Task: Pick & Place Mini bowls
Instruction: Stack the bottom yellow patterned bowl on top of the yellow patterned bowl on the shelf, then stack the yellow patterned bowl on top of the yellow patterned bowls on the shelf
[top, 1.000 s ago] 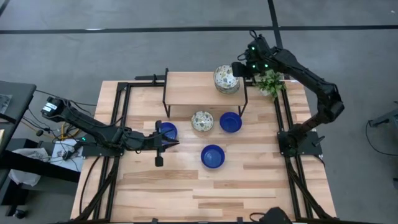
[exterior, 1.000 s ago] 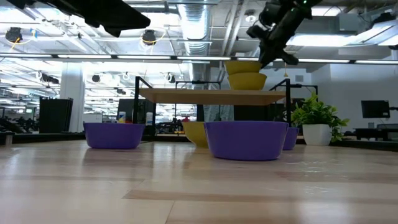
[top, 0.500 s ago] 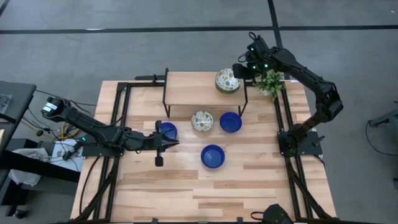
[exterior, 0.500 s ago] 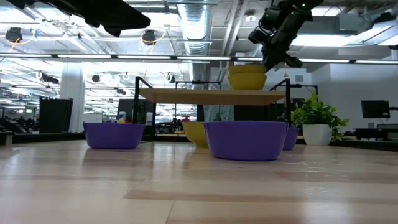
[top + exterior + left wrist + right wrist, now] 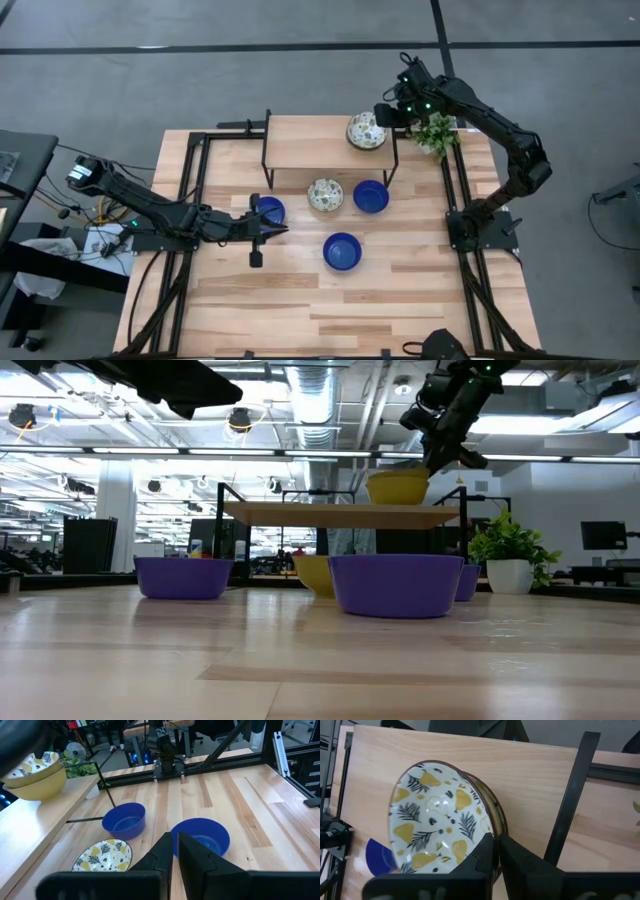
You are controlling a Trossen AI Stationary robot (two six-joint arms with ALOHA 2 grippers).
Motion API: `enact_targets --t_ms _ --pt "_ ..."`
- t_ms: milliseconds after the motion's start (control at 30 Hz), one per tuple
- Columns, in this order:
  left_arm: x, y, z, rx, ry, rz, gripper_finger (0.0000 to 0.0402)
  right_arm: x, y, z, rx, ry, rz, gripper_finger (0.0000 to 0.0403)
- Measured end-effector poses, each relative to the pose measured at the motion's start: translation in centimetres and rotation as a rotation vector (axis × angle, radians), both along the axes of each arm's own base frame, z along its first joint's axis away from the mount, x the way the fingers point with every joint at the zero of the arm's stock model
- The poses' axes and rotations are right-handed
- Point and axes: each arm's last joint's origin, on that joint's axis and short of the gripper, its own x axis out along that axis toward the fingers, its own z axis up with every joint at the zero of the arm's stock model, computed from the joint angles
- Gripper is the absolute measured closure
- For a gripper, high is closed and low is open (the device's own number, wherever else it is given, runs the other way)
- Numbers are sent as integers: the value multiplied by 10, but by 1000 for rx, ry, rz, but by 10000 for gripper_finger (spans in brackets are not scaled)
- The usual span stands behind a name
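With the right gripper pinching the patterned bowl's rim on the stack on the shelf, open your fingers gently, then lift straight up.

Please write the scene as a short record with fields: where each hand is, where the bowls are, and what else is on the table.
right hand: at the rim of the patterned bowls on the shelf, fingers close together on the rim
left hand: high over the table, shut, beside one blue bowl
shelf: holds two nested patterned bowls
table: one patterned bowl, three blue bowls in all
plant: at the table's edge, next to the shelf
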Motion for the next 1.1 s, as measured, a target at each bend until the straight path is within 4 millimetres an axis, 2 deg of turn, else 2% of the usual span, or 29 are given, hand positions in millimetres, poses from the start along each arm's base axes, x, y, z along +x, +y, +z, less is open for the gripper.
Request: enact_targets --t_ms 233,767,933,1100 --pt "0 0 0 3 -2 0 376 0 0 0 -2 -1 7 373" --pt "0 0 1 0 -8 -1 376 1 1 2 -40 -1 57 305" --pt "0 0 1 0 -8 -1 376 -5 8 16 -123 -28 103 299" --pt "0 0 1 0 -7 -1 376 -15 21 43 -273 -101 154 305"
